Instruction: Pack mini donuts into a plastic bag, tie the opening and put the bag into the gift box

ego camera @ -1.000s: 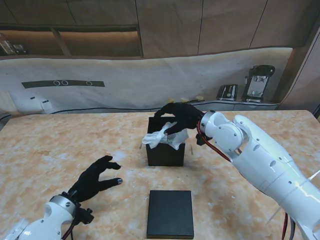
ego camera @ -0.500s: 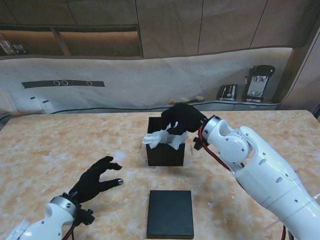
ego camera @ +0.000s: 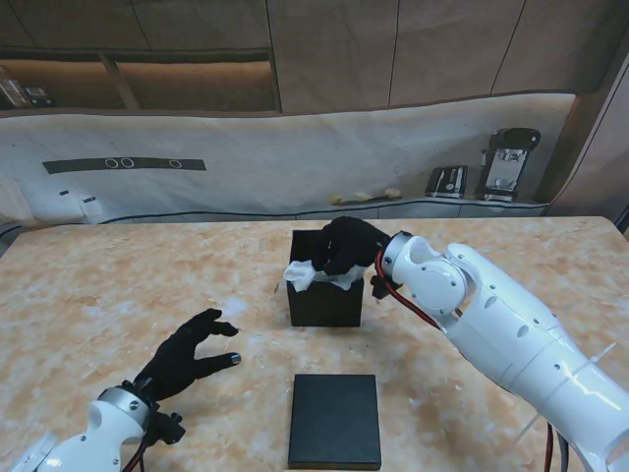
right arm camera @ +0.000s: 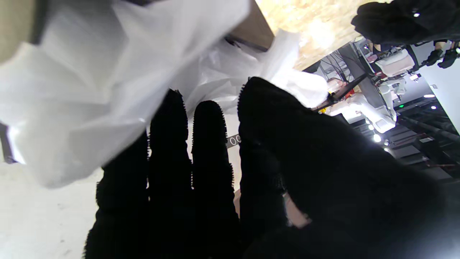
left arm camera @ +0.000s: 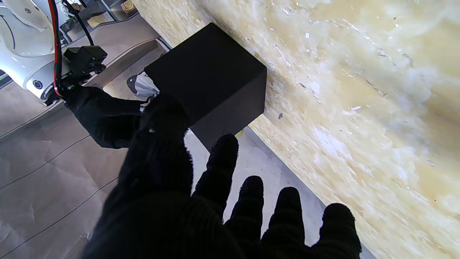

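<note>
The black gift box stands open in the middle of the table, and the white plastic bag bulges out over its rim. My right hand lies on top of the bag at the box's far right corner. In the right wrist view its fingers are stretched flat against the crumpled bag, not closed around it. My left hand hovers open over the table, nearer to me and to the left of the box, fingers spread. The left wrist view shows the box beyond that hand. No donuts are visible.
The flat black lid lies on the table nearer to me than the box. A printed kitchen backdrop hangs behind the table's far edge, with appliances pictured on it at the right.
My right hand drew its fingers together and came down onto the bag, pushing it lower into the box. The left hand has barely moved.
</note>
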{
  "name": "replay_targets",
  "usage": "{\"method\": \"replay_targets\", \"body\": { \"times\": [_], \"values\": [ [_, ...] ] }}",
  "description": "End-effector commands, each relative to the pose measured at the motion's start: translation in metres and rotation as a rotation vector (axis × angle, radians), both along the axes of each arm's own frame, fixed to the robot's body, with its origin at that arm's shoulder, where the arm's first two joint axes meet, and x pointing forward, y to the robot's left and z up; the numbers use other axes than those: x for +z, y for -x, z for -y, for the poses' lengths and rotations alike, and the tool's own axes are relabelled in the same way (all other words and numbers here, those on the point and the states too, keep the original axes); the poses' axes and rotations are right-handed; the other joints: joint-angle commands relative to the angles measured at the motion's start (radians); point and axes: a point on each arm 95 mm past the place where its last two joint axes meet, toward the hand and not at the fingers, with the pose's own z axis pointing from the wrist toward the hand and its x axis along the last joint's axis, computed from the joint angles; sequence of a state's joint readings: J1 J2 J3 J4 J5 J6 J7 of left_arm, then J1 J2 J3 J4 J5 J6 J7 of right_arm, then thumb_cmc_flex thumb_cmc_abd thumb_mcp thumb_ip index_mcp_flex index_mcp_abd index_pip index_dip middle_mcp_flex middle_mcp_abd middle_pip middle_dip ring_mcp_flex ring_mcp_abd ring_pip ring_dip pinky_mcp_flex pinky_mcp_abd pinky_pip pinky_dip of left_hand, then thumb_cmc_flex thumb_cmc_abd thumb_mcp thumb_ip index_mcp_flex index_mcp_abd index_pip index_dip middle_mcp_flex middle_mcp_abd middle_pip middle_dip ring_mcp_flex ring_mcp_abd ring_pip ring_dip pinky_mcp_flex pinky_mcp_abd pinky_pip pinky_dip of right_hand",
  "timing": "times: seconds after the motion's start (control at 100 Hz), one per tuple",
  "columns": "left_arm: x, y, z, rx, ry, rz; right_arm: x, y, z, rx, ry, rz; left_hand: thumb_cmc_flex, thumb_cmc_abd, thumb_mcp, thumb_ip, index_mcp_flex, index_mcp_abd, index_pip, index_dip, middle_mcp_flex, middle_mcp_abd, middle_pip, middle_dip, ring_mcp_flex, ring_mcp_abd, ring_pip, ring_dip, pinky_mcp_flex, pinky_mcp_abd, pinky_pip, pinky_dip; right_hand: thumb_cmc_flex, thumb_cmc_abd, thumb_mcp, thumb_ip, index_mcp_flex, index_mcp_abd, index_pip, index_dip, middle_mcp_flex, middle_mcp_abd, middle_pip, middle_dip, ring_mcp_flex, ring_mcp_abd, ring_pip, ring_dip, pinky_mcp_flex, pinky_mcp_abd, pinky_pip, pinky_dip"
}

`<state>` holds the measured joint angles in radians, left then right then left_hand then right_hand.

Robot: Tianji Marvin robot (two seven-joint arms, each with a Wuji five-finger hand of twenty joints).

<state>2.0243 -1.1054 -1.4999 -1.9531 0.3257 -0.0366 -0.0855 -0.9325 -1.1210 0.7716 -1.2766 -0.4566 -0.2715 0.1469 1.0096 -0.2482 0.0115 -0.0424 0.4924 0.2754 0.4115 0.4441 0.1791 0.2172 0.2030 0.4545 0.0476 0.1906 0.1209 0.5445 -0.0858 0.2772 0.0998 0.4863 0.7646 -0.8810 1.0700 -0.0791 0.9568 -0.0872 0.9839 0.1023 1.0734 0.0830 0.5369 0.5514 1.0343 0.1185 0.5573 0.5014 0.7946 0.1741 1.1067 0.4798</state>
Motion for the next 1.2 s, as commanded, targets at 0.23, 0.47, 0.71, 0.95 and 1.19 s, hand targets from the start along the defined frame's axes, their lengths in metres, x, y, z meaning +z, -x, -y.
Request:
{"method": "replay_targets", "body": {
  "times": [0.23,0.47,0.71,0.95,1.19],
  "values": [
    [0.0,0.001,0.0,-0.003,-0.003,-0.018,-0.013,-0.017,-0.01,-0.001,0.054,-0.043,0.016,0.034,-0.017,0.019,0.012,-0.018,0.0,0.01,-0.026,-0.007,-0.015,0.0,-0.026,-0.014,-0.028,0.0,-0.005,-0.019,-0.005,-0.006,0.019,-0.014,0.025,-0.008,0.0,-0.015,0.01,-0.028,-0.005,-0.025,-0.016,0.001,0.001,-0.007,-0.038,-0.017,-0.023,-0.016,-0.036,-0.031],
    [0.002,-0.001,-0.001,-0.003,-0.007,-0.017,-0.023,-0.029,-0.014,0.016,0.123,-0.081,0.015,0.036,-0.017,0.019,0.012,-0.019,0.0,0.009,-0.026,-0.006,-0.015,0.0,-0.026,-0.015,-0.028,0.0,-0.005,-0.019,-0.006,-0.006,0.018,0.009,0.033,-0.006,-0.013,-0.011,0.002,-0.041,-0.02,-0.029,-0.022,-0.006,-0.015,-0.014,-0.053,-0.021,-0.034,-0.021,-0.045,-0.037],
    [0.003,-0.001,-0.002,-0.004,-0.011,-0.013,-0.032,-0.036,-0.016,0.03,0.182,-0.118,0.015,0.035,-0.017,0.019,0.01,-0.02,-0.001,0.009,-0.026,-0.007,-0.014,0.001,-0.026,-0.015,-0.028,0.001,-0.005,-0.018,-0.007,-0.007,0.025,0.022,0.034,0.0,-0.01,0.007,0.0,-0.06,-0.025,-0.026,-0.028,-0.017,-0.022,-0.015,-0.067,-0.028,-0.051,-0.033,-0.057,-0.044],
    [0.003,-0.001,-0.002,-0.006,-0.01,-0.009,-0.033,-0.037,-0.018,0.079,0.251,-0.135,0.014,0.035,-0.017,0.019,0.009,-0.02,-0.001,0.009,-0.027,-0.007,-0.016,0.0,-0.026,-0.015,-0.029,0.001,-0.004,-0.018,-0.007,-0.008,0.024,0.015,0.026,0.004,-0.012,-0.001,0.003,-0.065,-0.039,-0.038,-0.031,-0.017,-0.035,-0.031,-0.079,-0.031,-0.08,-0.035,-0.068,-0.047],
    [0.003,-0.001,-0.002,-0.001,-0.011,-0.006,-0.034,-0.036,-0.021,0.117,0.289,-0.124,0.014,0.034,-0.016,0.019,0.009,-0.02,0.0,0.009,-0.025,-0.006,-0.015,0.0,-0.026,-0.015,-0.03,0.001,-0.004,-0.016,-0.012,-0.013,0.017,-0.033,0.013,0.005,-0.027,-0.005,-0.007,-0.072,-0.103,-0.04,-0.015,-0.017,-0.078,-0.044,-0.093,-0.043,-0.129,-0.049,-0.09,-0.047]
  ]
}}
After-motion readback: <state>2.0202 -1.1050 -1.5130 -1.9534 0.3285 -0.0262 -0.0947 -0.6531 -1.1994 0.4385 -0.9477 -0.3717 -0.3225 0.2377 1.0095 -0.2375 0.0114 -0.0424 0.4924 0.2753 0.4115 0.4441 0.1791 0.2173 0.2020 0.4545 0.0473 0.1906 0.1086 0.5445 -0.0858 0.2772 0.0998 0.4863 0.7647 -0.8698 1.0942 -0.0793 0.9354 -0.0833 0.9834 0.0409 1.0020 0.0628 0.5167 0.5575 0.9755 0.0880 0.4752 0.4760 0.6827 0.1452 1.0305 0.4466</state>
